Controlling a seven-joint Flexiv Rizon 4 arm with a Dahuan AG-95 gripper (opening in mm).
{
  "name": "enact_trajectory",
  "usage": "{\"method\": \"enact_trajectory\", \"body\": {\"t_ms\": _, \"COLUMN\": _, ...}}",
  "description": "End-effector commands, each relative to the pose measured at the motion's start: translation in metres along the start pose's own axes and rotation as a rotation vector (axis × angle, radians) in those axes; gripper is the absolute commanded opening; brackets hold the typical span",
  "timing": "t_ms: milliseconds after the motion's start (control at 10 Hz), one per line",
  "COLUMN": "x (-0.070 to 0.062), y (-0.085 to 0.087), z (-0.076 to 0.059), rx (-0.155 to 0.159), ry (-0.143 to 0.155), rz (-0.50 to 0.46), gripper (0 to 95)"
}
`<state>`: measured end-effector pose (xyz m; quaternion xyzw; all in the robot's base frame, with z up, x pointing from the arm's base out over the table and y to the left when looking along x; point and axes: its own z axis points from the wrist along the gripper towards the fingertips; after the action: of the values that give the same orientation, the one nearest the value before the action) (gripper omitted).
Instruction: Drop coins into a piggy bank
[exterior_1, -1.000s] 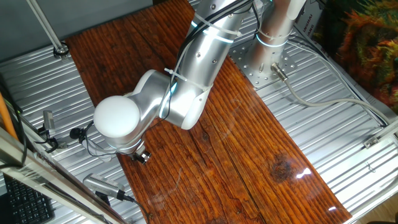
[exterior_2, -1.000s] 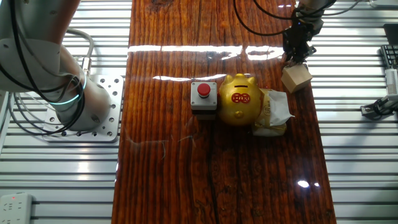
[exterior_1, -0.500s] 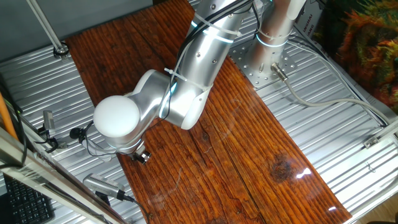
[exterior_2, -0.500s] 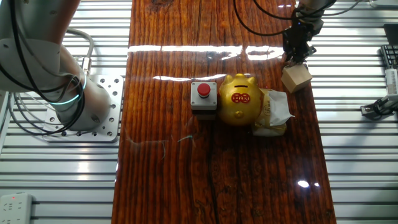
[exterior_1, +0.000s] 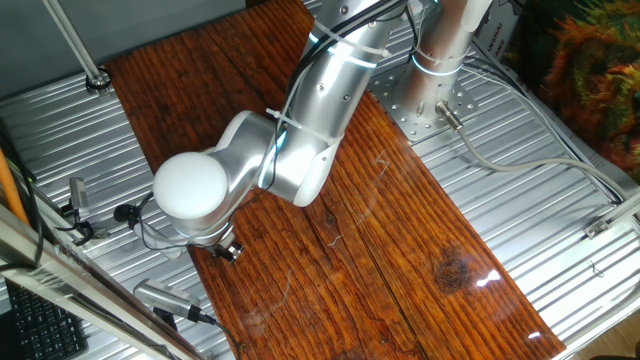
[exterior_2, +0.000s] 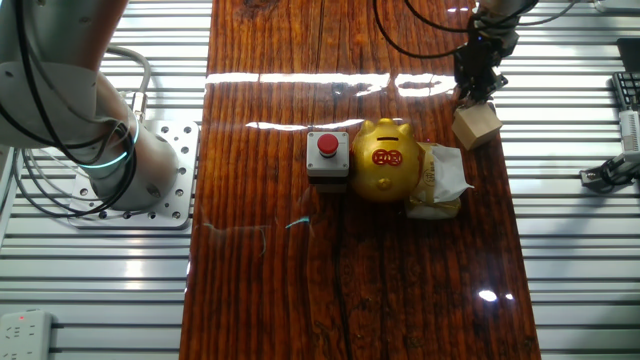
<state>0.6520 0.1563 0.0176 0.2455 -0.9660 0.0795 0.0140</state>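
Note:
The gold piggy bank (exterior_2: 385, 160) stands near the middle of the wooden table, with a red emblem on its side. My gripper (exterior_2: 472, 92) hangs at the far right of the table, its dark fingertips right at the upper edge of a light wooden block (exterior_2: 477, 126). The block lies behind and to the right of the pig. I see no coin; whether one is between the fingers is too small to tell. In the one fixed view the arm's big joint (exterior_1: 190, 190) covers the pig and the block, and only a dark bit of the gripper (exterior_1: 226, 250) shows.
A white-topped box with a red button (exterior_2: 328, 155) touches the pig's left side. A crumpled yellow-white packet (exterior_2: 440, 182) lies against its right side. The arm's base plate (exterior_2: 160, 175) sits left of the table. Cables loop around the arm at the left.
The arm's joint has shifted very slightly in the one fixed view. The gripper stays at the wooden block.

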Motion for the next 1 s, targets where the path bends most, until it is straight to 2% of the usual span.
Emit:
{"method": "enact_trajectory", "body": {"t_ms": 100, "x": -0.0015, "y": 0.0004, "z": 0.0004, "rx": 0.015, "ry": 0.014, "rz": 0.003, "gripper": 19.0}}
{"method": "enact_trajectory", "body": {"t_ms": 1000, "x": -0.0020, "y": 0.0009, "z": -0.0008, "rx": 0.020, "ry": 0.024, "rz": 0.010, "gripper": 19.0}}
